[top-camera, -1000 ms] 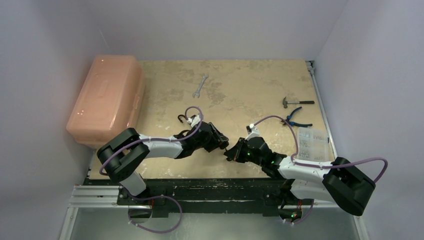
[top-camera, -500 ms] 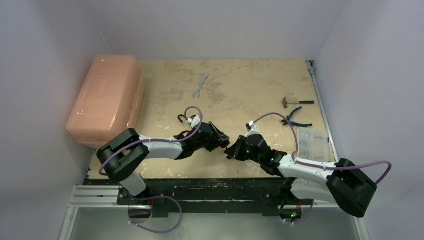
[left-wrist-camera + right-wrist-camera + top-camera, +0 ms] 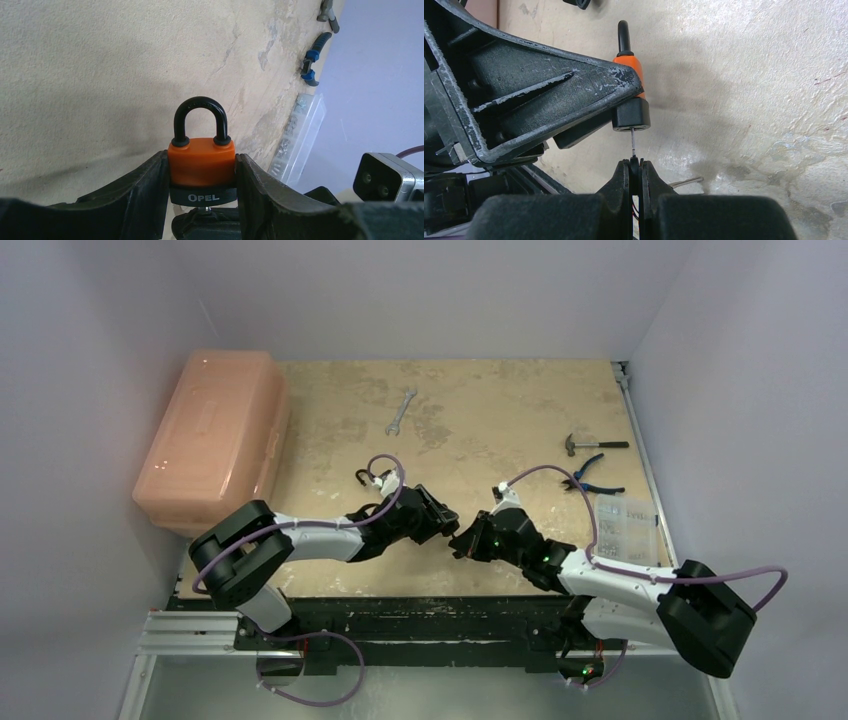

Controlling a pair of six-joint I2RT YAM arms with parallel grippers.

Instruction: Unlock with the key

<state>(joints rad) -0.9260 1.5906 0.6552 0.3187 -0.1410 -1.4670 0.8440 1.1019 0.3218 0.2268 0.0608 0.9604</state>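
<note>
The two arms meet over the near middle of the worktop (image 3: 480, 420). The left gripper (image 3: 443, 521) is clamped on the padlock (image 3: 201, 165): one finger presses on each side of its orange body. The black shackle stands up out of the body and is closed, with both legs in it. The black base with the word OPEL sits between the fingers, toward the wrist. The padlock is held above the worktop and does not touch it.

The right gripper (image 3: 635, 169) comes from the opposite side, just beside the left one. Its jaws are pressed together on the key (image 3: 633, 142). Only part of its black head and the thin metal blade show. It runs from the fingertips straight to the middle of the padlock's black base. The blade seems to enter the keyhole there, but how deep it goes I cannot tell from this view.

A large pink box (image 3: 210, 435) stands at the far left edge of the worktop. A wrench (image 3: 400, 412) lies at the far middle, well apart from the arms. On the right side lie a hammer (image 3: 590, 444), blue-handled pliers (image 3: 595, 476) near it, and a clear case (image 3: 625, 530) of small parts closer to the right arm.
</note>
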